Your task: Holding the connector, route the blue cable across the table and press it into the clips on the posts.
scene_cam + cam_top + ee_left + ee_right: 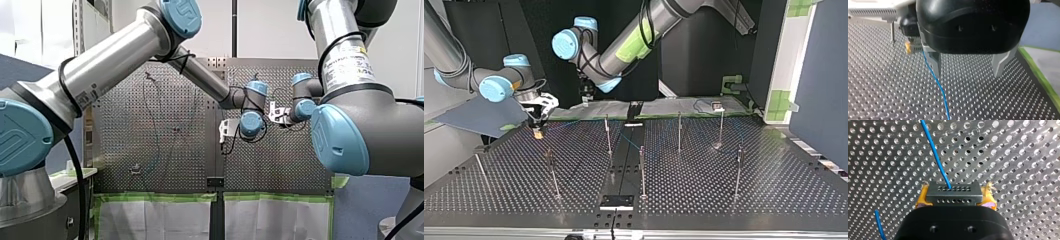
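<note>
My right gripper is shut on the grey connector, which sits between its yellow pads. The blue cable leaves the connector and runs out over the perforated table. In the top view my right gripper hangs low over the table's far left part. My left gripper hovers over the table with its metal fingers open and nothing between them. The blue cable passes close by one finger. Ahead of it the connector shows small in the other gripper.
Several thin metal posts stand on the table, among them a post near the middle, a taller post and a post nearer the front. A black plate lies at the front edge. Green-taped sheets border the table.
</note>
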{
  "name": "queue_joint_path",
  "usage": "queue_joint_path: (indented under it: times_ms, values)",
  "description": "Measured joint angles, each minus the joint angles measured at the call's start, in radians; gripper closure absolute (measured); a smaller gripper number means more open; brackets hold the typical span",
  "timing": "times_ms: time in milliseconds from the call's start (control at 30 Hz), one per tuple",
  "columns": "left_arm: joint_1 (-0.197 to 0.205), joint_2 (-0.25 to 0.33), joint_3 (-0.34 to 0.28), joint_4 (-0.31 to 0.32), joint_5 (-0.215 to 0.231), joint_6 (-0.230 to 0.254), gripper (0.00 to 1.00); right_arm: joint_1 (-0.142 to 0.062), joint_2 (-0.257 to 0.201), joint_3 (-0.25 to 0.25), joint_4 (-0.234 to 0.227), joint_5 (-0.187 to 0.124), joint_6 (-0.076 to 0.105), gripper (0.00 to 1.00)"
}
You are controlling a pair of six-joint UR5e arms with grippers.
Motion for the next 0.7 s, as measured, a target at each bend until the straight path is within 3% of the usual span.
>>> queue_joint_path:
  times_ms: [467, 700]
  values:
    - [0.011, -0.116, 0.116, 0.068, -0.012, -0.026, 0.0, 0.0, 0.001, 0.0, 0.0, 0.0, 0.0, 1.0]
    - [0.011, -0.135, 0.177, 0.114, -0.042, -0.034, 0.0, 0.0, 0.001, 0.0, -0.001, -0.007, -0.001, 1.0]
